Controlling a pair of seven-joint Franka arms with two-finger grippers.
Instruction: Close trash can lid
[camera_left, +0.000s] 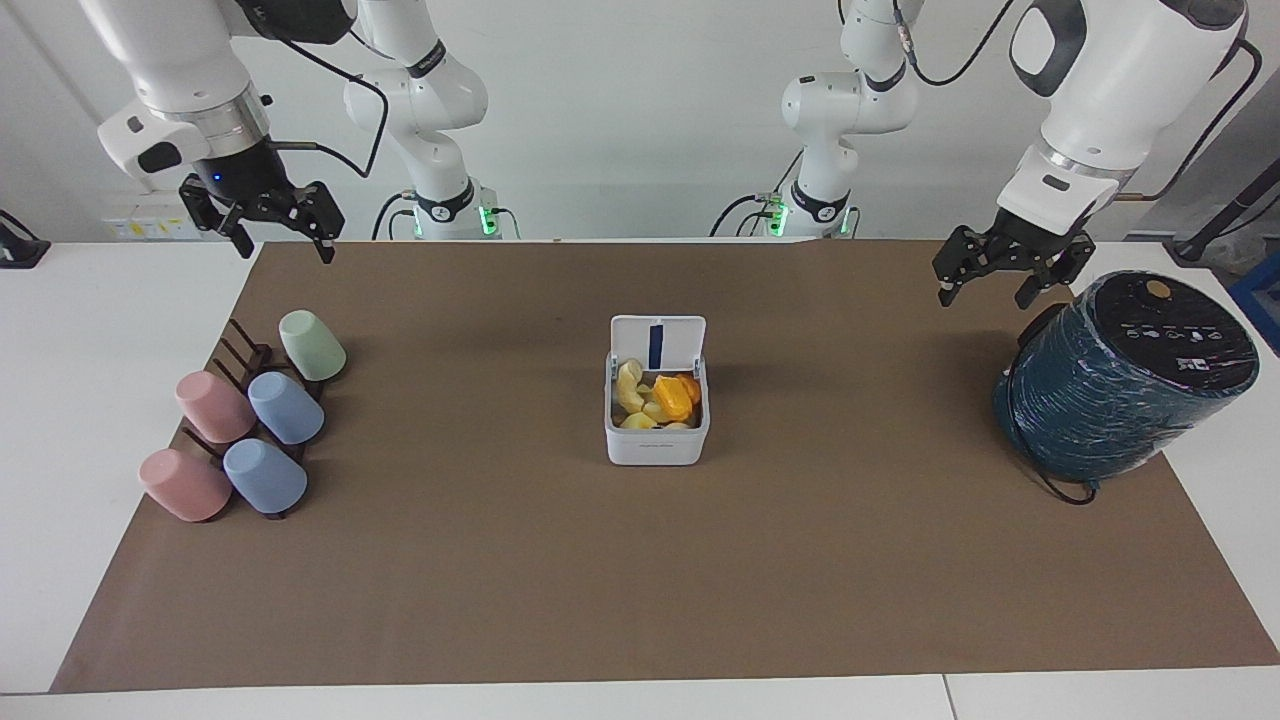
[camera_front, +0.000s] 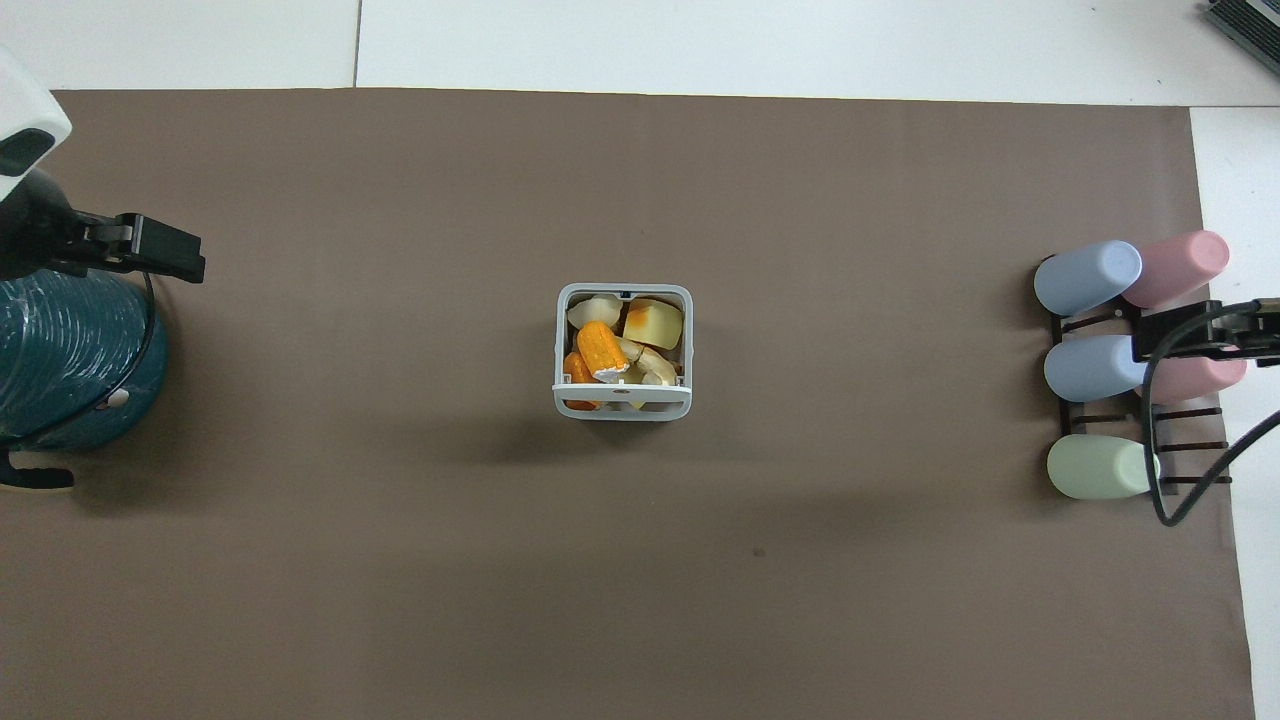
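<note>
Mid-counter (camera_left: 500, 600): trash can (camera_left: 655, 448), small and light, probably easy to shove; upright on its robot-side edge, the lid (camera_left: 658, 343), thin and stiff, best pushed at the top rim. Well apart from both: left tool (camera_left: 1005, 277) over the teal cylinder (camera_left: 1120, 400), right tool (camera_left: 272, 227) over the cup rack (camera_left: 245, 360), each spread open, holding nothing.

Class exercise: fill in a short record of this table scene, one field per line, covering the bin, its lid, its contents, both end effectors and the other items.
trash can: trash can, mid-mat
lid: lid, open, upright, on the edge nearer the robots
contents: yellow and orange scraps
left end effector: left end effector, open, raised beside the teal cylinder
right end effector: right end effector, open, raised over the mat edge near the cup rack
cups: five cups on the rack
</note>
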